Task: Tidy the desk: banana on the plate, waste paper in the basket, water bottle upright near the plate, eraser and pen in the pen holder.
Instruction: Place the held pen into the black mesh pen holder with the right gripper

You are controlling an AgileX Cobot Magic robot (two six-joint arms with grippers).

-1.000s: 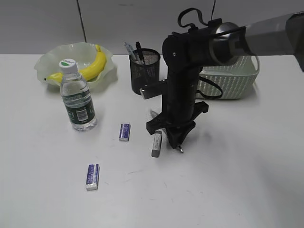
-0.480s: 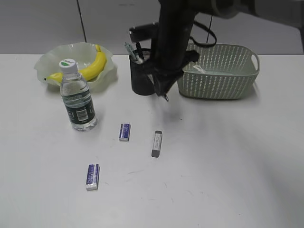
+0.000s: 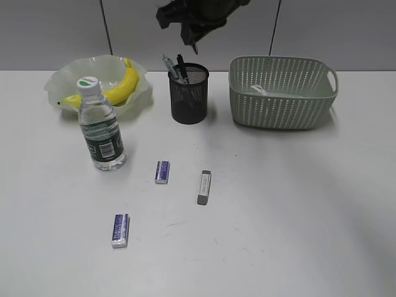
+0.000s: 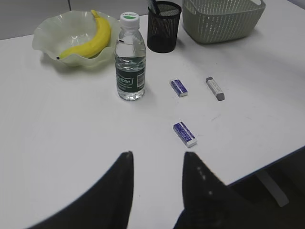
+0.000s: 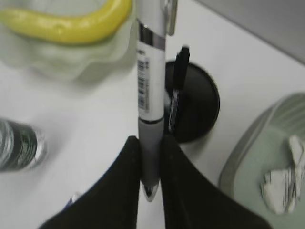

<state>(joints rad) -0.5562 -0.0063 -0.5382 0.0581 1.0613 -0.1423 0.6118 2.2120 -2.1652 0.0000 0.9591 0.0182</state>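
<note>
Desk point(image 3: 297, 235), white, scuffed, bearing the following. Plate point(image 3: 59, 83), pale green with ruffled rim, stood at the far left; banana point(image 3: 124, 83) lay inside it. Water bottle point(image 3: 101, 127) stood upright, capped, just in front of the plate. Pen holder point(image 3: 189, 94), black mesh, stood between plate and basket, with two pens point(image 3: 174, 67) already standing in it. Basket point(image 3: 281, 102), sage green, sat at the far right; waste paper point(image 5: 283, 179) lay in its bottom. Three erasers lay loose on the open desk: one purple-sleeved eraser point(image 3: 162, 171) right of the bottle, a grey eraser point(image 3: 203, 187) beside it, and another purple-sleeved eraser point(image 3: 120, 230) nearer the front edge. Right gripper point(image 5: 151, 160) hung high above the pen holder, jaws clamped on the grey grip section of a white pen point(image 5: 151, 95), its tip showing between the fingers. Left gripper point(image 4: 157, 167) hovered over the near desk edge, jaws parted and holding nothing.
</note>
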